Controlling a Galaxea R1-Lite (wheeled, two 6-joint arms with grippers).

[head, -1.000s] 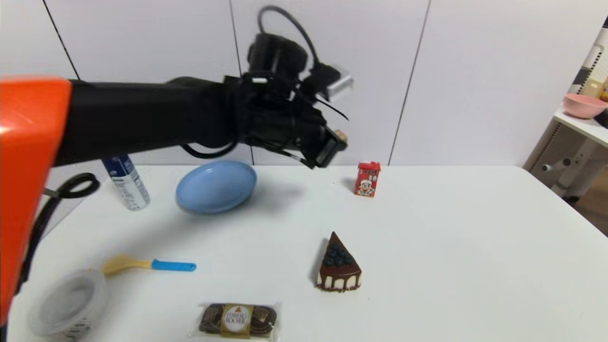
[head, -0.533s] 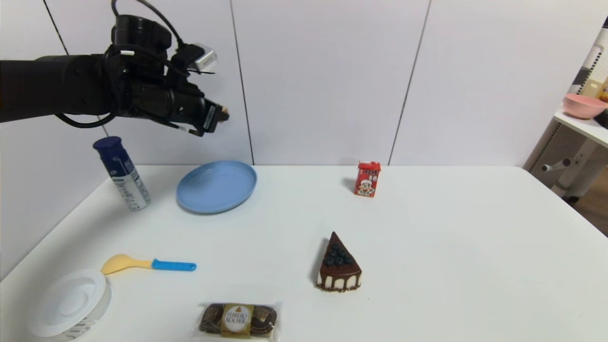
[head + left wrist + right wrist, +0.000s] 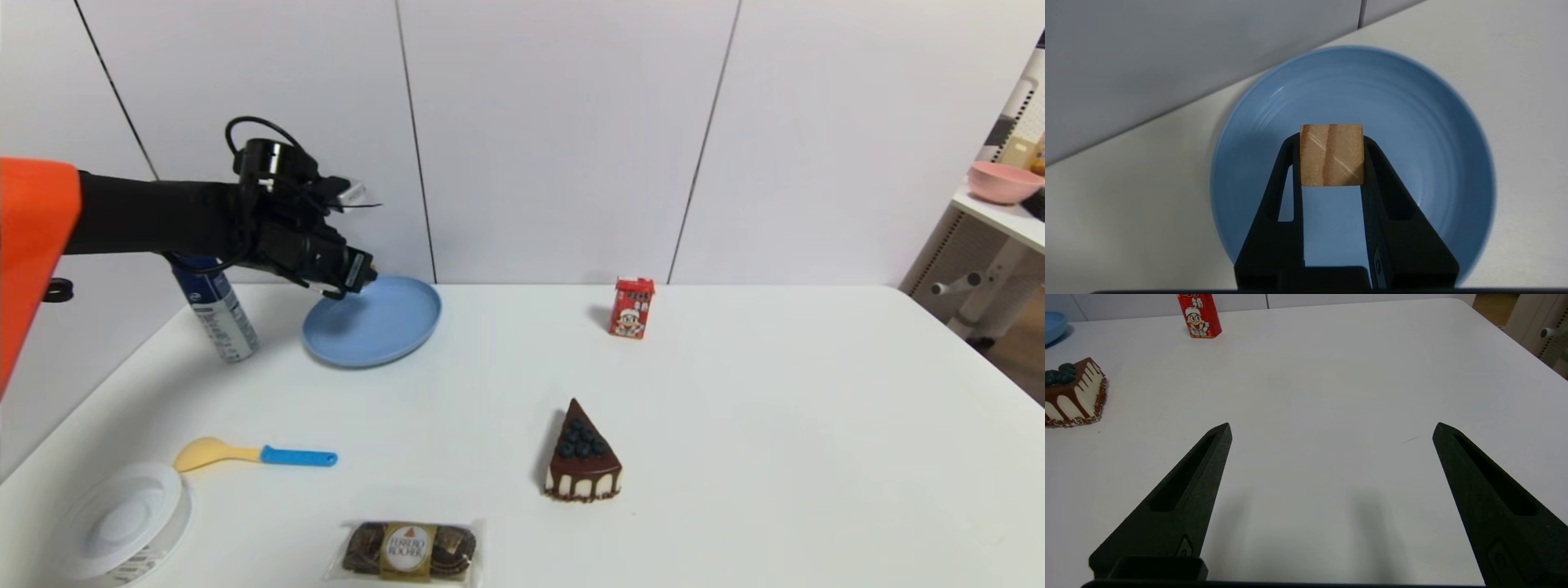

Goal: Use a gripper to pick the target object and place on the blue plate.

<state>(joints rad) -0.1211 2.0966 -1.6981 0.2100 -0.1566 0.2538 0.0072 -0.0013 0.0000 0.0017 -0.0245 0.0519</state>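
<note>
White worktop below, the left hand (image 3: 1332, 163) grips the wooden cube (image 3: 1332, 155) tight just above the blue plate (image 3: 1433, 134), carry over, needing only lowering and release.

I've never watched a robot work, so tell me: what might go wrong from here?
The left gripper pinches the tiny tan wooden cube only at its jaws' tips, so it might slip. It hangs over the round light-blue plastic plate, so on release it could bounce out. The blue-capped spray can stands near the arm.
</note>
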